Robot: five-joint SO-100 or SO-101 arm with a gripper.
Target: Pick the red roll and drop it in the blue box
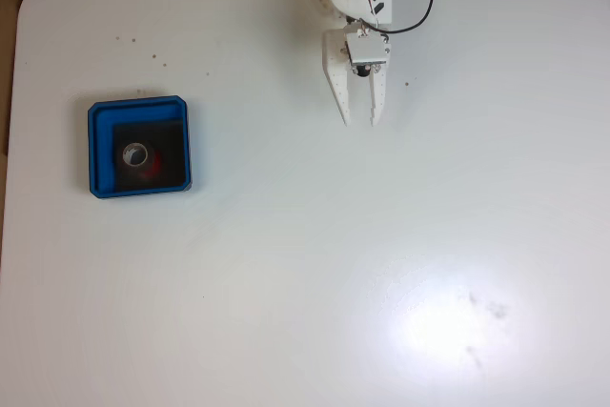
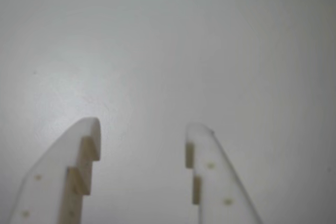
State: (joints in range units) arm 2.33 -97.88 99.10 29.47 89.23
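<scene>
Lying inside the blue box, seemingly flat, the red roll sits well apart from the spread, empty claw over the table.

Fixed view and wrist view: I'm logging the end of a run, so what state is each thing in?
red roll: lying flat inside the blue box
blue box: upright on the table, holding the roll
tool: open, empty, above bare table, apart from the box
</scene>
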